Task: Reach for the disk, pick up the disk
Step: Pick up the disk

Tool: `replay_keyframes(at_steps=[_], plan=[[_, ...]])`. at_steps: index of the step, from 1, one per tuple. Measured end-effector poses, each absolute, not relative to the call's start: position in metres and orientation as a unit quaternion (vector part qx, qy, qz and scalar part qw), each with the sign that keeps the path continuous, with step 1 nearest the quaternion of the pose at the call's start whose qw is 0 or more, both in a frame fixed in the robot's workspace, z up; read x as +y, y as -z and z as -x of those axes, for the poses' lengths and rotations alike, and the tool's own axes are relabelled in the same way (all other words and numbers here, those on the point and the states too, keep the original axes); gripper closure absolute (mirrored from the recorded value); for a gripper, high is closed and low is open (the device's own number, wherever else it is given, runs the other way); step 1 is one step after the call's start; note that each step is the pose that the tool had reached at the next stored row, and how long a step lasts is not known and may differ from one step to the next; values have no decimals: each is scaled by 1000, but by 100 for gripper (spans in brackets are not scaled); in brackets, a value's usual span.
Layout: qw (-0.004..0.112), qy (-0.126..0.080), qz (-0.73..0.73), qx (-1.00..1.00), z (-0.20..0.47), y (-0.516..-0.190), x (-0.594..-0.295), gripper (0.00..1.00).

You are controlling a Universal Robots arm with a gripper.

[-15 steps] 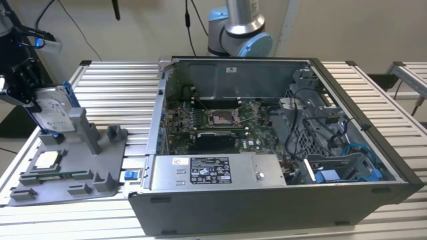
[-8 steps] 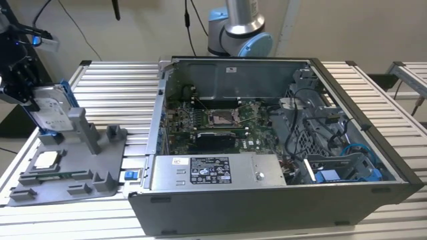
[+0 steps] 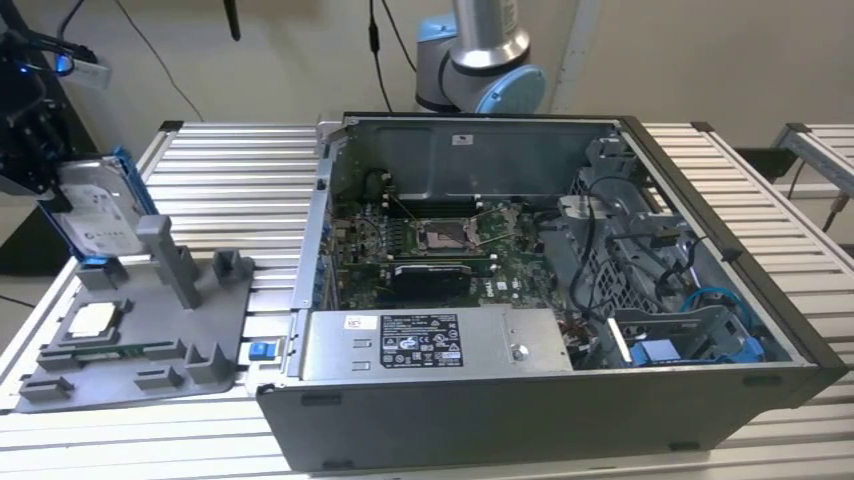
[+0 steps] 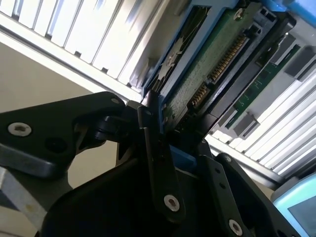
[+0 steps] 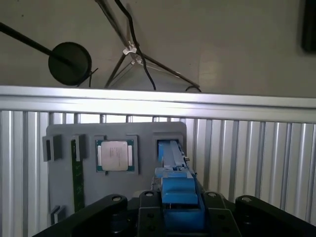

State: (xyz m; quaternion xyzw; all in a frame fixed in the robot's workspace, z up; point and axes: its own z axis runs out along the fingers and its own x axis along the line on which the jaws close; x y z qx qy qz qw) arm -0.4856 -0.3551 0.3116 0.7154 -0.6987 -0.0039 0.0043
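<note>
No legible print anywhere. White label (image 3: 104, 230) on the disk (image 3: 88, 190) and dark sticker (image 3: 418, 340) on the power supply (image 3: 534, 348) (print too fine to make out).

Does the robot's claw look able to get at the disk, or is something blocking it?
Yes, it seems so. The claw is right at the disk, closed around its blue frame, with nothing between them. The disk is held upright above the grey tray, outside the computer case.

light: soft, even | glare: table slats (image 4: 74, 34) | shadows: faint
</note>
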Motion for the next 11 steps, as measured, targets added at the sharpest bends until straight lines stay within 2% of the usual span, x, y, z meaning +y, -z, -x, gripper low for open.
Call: replay_keyframes(at_steps=[11], plan=[[1, 1, -715, -699, 488, -331, -355, 100]])
